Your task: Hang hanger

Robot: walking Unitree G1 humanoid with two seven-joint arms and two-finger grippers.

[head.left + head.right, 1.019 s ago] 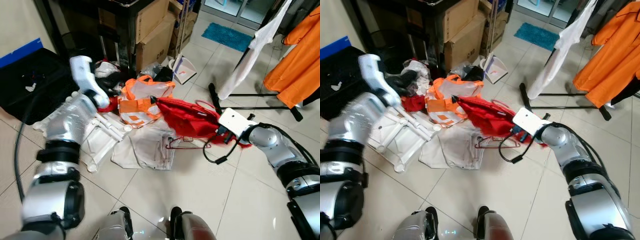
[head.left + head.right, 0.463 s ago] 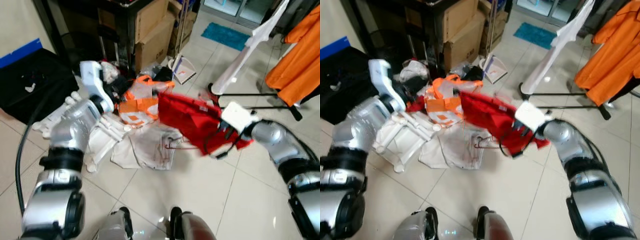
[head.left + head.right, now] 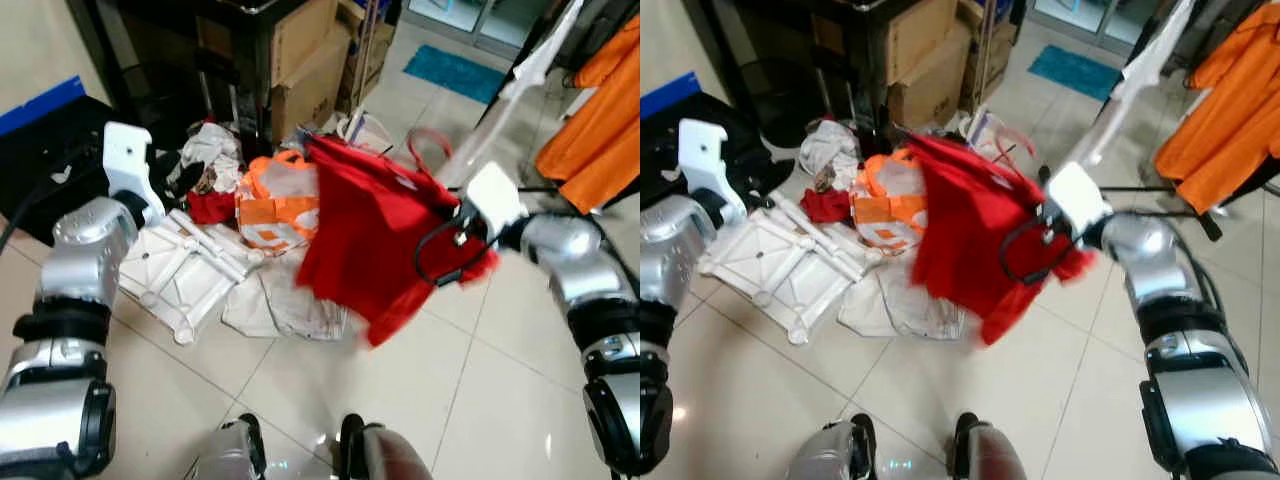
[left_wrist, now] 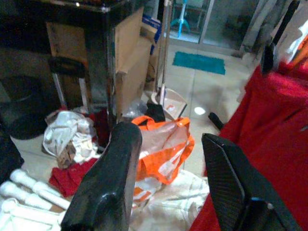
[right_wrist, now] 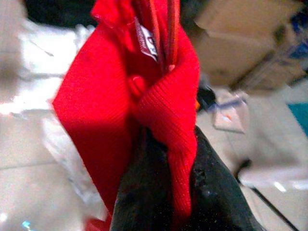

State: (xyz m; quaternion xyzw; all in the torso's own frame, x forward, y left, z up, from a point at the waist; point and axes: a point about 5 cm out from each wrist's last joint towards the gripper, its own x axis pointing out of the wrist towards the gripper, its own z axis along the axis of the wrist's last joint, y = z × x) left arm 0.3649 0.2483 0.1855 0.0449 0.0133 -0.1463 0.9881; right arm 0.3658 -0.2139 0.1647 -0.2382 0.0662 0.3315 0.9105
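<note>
A red garment (image 3: 370, 230) hangs in the air over the floor pile, blurred by motion. It sits on a thin red wire hanger whose hook (image 3: 428, 140) sticks up above the collar. My right gripper (image 5: 163, 139) is shut on the garment's collar, and the hanger's wires (image 5: 161, 33) run up out of the fold it holds. In the eye views that gripper lies behind its white wrist box (image 3: 492, 195). My left gripper (image 4: 168, 137) is open and holds nothing; its arm (image 3: 95, 235) is out at the left, over the white frame.
On the floor lie an orange and white bag (image 3: 275, 205), pale cloth (image 3: 280, 300) and a white plastic frame (image 3: 180, 265). Cardboard boxes (image 3: 310, 70) stand behind. At the right, a black rack (image 3: 1160, 188) carries a white garment (image 3: 525, 70) and orange garments (image 3: 600, 130).
My right gripper has lifted the red garment and its hanger off the floor pile and up. My left arm has drawn back to the left.
</note>
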